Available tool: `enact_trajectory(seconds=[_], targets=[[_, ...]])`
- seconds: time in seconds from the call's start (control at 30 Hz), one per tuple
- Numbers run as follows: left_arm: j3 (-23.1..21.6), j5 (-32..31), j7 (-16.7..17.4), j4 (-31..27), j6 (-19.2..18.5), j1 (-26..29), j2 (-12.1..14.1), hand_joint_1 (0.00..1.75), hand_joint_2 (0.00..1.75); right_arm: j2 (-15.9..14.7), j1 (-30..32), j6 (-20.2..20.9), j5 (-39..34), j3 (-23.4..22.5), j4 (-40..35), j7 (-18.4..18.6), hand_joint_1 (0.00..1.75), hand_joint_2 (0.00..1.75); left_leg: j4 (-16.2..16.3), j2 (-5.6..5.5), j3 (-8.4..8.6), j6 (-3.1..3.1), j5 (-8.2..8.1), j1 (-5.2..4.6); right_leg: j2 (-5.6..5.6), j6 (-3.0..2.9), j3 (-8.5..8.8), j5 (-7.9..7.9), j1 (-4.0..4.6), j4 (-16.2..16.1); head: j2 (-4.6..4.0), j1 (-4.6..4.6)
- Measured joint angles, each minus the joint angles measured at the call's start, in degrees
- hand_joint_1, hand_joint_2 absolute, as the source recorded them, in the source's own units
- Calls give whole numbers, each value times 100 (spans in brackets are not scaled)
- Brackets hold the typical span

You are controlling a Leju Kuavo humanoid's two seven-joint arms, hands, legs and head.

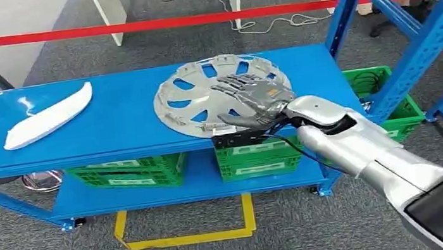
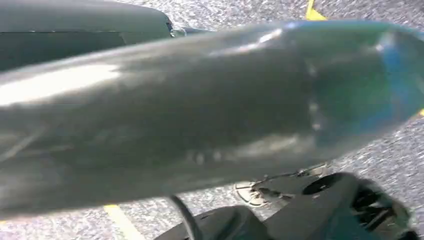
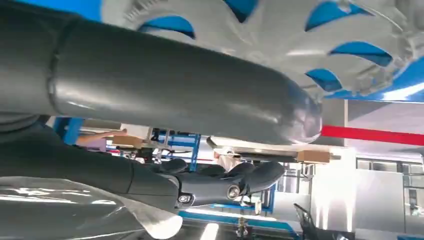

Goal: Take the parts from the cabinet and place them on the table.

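Hubcap (image 1: 203, 98) mid-frame on shelf (image 1: 123, 121), right hand (image 1: 254, 102) spread flat over it, thumb under rim. White part (image 1: 46, 116) upper left untouched. Nothing delivered yet; left hand unclear.

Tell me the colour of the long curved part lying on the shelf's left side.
White; the curved part shows best in the head view, on the blue shelf.

The right hand (image 1: 253, 101) lies over the near right part of the grey wheel cover (image 1: 202, 92) and hides that portion; whether the fingers grip it cannot be told. In the right wrist view the wheel cover (image 3: 280, 35) is cut off by the picture's edges. The left wrist view is blurred; the left hand's state is indeterminable. The green crates (image 1: 129, 172) are partly hidden by the blue shelf (image 1: 111, 129).
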Motion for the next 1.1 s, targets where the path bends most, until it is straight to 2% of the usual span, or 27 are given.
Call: enact_trajectory(seconds=[0.1, 0.13, 0.17, 0.2, 0.27, 0.3, 0.33, 0.37, 0.43, 0.5, 0.53, 0.6, 0.63, 0.67, 0.7, 0.77, 0.8, 0.83, 0.87, 0.9, 0.93, 0.97, 1.0, 1.1], targets=[[0, 0, 7, 0, 9, 12, 0, 0, 0, 0, 13, 7, -2, -4, 15, -7, 0, 0, -7, -3, -10, 89, -57, -7, -21, 86, 12, -24, -10, -51, 0, 7], [0, -2, 7, 0, 9, 18, -2, 0, 0, 0, 12, 4, -2, -9, 15, -7, 0, 0, -71, -1, 41, 129, -44, 30, -23, 119, -59, -90, -24, -17, 0, 7], [0, -2, 4, 0, 11, 14, -7, 0, 0, 0, -2, 6, -4, -13, 15, -7, 0, 0, -81, -1, 70, 157, -59, 19, -27, 120, -120, -188, -23, 171, 0, 28], [0, 0, 7, 0, 15, 9, -2, 0, 0, 0, -13, 7, -7, -11, 17, -7, 0, 0, -79, 0, 77, 185, -78, 18, -22, 114, -312, -349, -20, 549, 0, 35], [0, 0, 7, 0, 15, 1, 2, 0, 0, 0, 23, 11, -11, -6, 37, -7, 0, 0, -74, 1, 103, 232, -112, 5, -22, 125, -867, -657, -21, 1489, 0, 33], [0, 0, 7, 0, 15, 2, 2, 0, 0, 0, 51, 15, -11, 0, 52, -7, 0, 0, -71, 0, 121, 240, -136, 1, -23, 130, -1074, -677, -21, 1772, 0, 33], [0, 0, 4, 0, 13, 6, 2, 0, 0, 0, 74, 15, -9, 5, 63, -7, 0, 0, -69, -3, 150, 240, -162, 0, -24, 130, -1152, -549, -22, 1773, 0, 35], [0, -2, 4, 0, 13, 16, 2, 0, 0, -2, 82, 17, -11, 9, 74, -7, 0, 0, -64, -12, 200, 237, -198, 0, -24, 122, -1079, -268, -22, 1496, 0, 37], [0, 0, 7, 0, 13, 24, -4, 0, 0, -2, 67, 17, -37, -2, 92, -9, 0, 0, -48, -23, 319, 203, -293, 0, -33, 83, -659, 395, -22, 451, 0, 37], [0, 18, 7, 0, 22, 4, -2, 0, 0, 0, 40, 30, -64, -6, 103, -18, 0, 0, -4, -27, 334, 151, -344, -34, -35, 70, -407, 365, 8, 98, -2, 27], [0, 50, 17, 0, 41, -1, -2, 0, 0, 2, 31, 35, -68, -4, 105, -29, 0, 0, -7, -24, 311, 129, -341, -19, -30, 35, -393, 300, 17, 72, 0, 13], [0, 59, 17, 0, 64, -1, -4, 0, 0, -4, 35, 59, -72, -11, 120, -31, 0, 0, -45, -19, 338, 89, -345, -9, -17, -7, -392, 287, 32, 60, 0, 22], [0, 61, 20, 0, 66, 7, 11, 0, 0, -2, 31, 63, -70, -20, 125, -26, 0, 0, -33, -22, 335, 49, -402, -16, -22, -31, -338, 299, -30, 2, 0, 15], [0, 61, 20, 0, 74, 12, 4, 0, 0, -2, 26, 63, -72, -20, 125, -31, 0, 0, 73, -10, 313, 13, -471, -14, -22, -48, -305, 290, -34, -9, 0, 0], [0, 61, 20, 0, 77, 5, -4, 0, 0, 4, 16, 66, -72, -15, 125, -33, 0, 0, 368, -8, 186, -16, -625, -2, -27, -75, -282, 273, -40, -9, 0, -39], [0, 61, 20, 0, 79, 0, -7, 0, 0, 11, 25, 72, -72, -11, 135, -35, 0, 0, 1287, -3, -274, -63, -988, 33, -31, -105, -247, 243, -35, -9, 0, -33], [0, 64, 20, 0, 81, 8, -7, 0, 0, 11, 32, 83, -72, -7, 146, -37, 0, 0, 1657, -3, -483, -77, -1082, 33, -31, -105, -237, 229, -34, -7, 0, -39], [0, 66, 22, 0, 94, 20, -7, 0, 0, 11, 43, 103, -72, -4, 155, -35, 0, 0, 1725, -2, -560, -79, -1007, 35, -28, -105, -220, 220, -34, -7, 0, -37], [0, 68, 37, 0, 118, 24, -7, 0, 0, 11, 51, 111, -74, -2, 164, -37, 0, 0, 1540, -2, -509, -75, -812, 37, -20, -97, -205, 205, -35, -6, 0, -37], [0, 72, 46, 0, 142, 21, -4, 0, 0, 13, 52, 111, -81, -4, 175, -44, 0, 175, 1124, -1, -353, -62, -514, 38, -16, -95, -184, 192, -35, -4, 0, -37], [0, 81, 52, 0, 162, 15, -4, 0, 0, 17, 52, 107, -94, -4, 181, -61, 0, 175, 577, -1, -128, -43, -198, 38, -12, -78, -156, 176, -36, -3, 0, -37], [0, 85, 57, 0, 171, 14, -4, 0, 0, 22, 53, 101, -109, -6, 186, -94, 0, 175, 130, 0, 43, -22, -29, 37, -11, -53, -145, 158, -35, -5, 0, -37], [0, 88, 74, 0, 177, 3, -9, 0, 0, 22, 49, 94, -138, -4, 201, -129, 0, 175, 55, -1, 101, -13, -109, 3, -4, -29, -166, 147, 8, 2, 0, -39], [0, 101, 101, 0, 201, 7, -11, 0, 0, 31, 101, 133, -181, 13, 240, -199, 0, 175, -16, -12, 101, 47, -148, -9, -13, 43, -176, 175, -8, -39, 0, -33]])
